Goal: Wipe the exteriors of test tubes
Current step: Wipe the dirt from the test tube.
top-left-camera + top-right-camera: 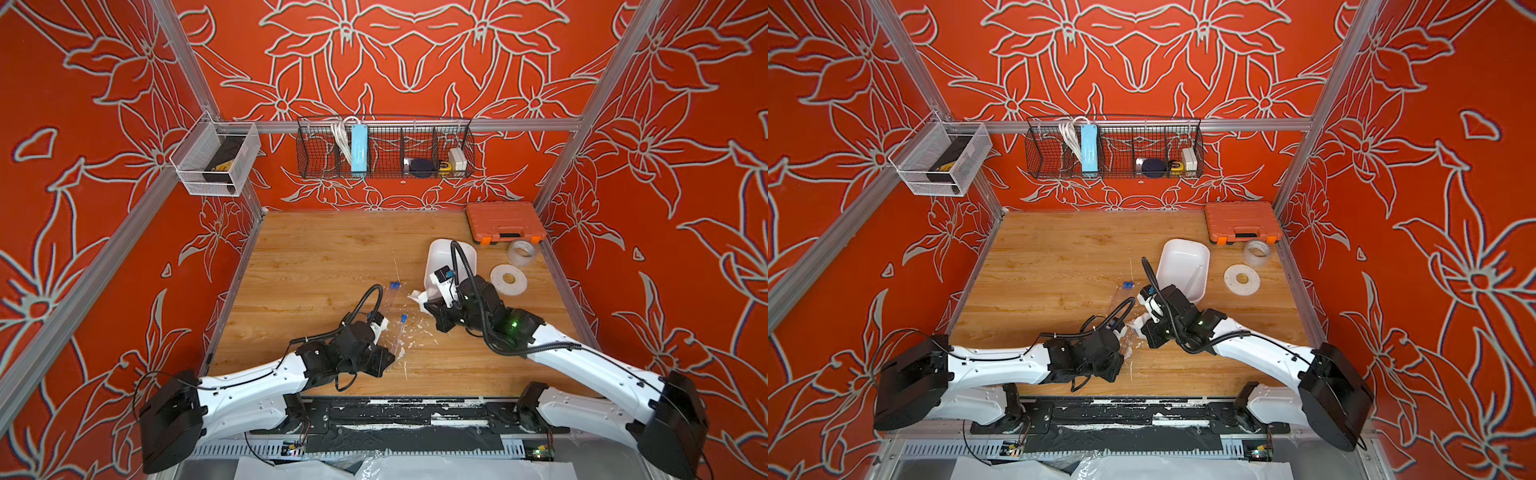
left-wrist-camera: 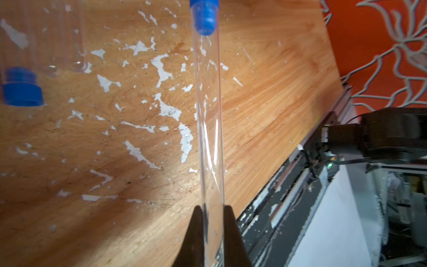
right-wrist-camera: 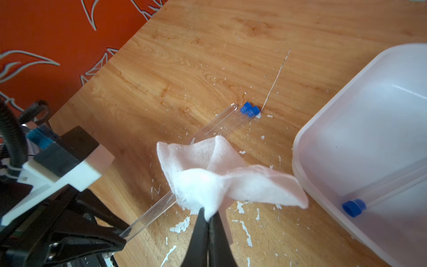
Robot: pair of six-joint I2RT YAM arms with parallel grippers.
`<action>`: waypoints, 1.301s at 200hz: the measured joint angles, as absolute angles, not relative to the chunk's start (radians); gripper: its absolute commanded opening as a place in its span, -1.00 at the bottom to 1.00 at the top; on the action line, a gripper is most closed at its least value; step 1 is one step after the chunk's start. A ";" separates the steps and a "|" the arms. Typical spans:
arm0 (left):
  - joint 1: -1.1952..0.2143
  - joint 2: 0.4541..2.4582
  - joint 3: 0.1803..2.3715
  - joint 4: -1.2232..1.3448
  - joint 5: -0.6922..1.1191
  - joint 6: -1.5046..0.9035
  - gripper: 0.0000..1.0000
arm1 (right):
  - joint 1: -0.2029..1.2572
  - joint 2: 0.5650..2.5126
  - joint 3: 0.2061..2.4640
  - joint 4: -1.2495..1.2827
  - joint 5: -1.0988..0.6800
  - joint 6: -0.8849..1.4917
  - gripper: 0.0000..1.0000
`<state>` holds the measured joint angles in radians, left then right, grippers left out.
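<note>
Only the right wrist view showed a capped tube [image 3: 390, 185] lying inside the white tub [image 3: 369, 129]. The left gripper [image 2: 211, 212] was clamped on a second tube [image 2: 209, 115] at its uncapped end. The right gripper [image 3: 208, 215], pinched shut on a cloth [image 3: 208, 182], held it near that tube's capped end. Both arms reached low and inward.

test tubes [image 3: 219, 126] clear, caps [image 3: 249, 111] blue | gauze [image 3: 198, 161] white | walls [image 1: 83, 166] orange (grey floral outlines)
</note>
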<state>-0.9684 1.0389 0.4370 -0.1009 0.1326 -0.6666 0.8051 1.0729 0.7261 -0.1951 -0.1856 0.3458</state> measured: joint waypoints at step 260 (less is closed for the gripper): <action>-1.114 1.442 0.598 -0.089 -0.149 -0.587 -0.79 | 0.930 1.537 0.700 -0.055 -0.350 0.468 -1.00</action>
<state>-1.1137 1.4418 0.5983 -0.0891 -0.1490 -0.5873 0.9302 1.5372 0.6998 -0.0547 -0.3496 0.4683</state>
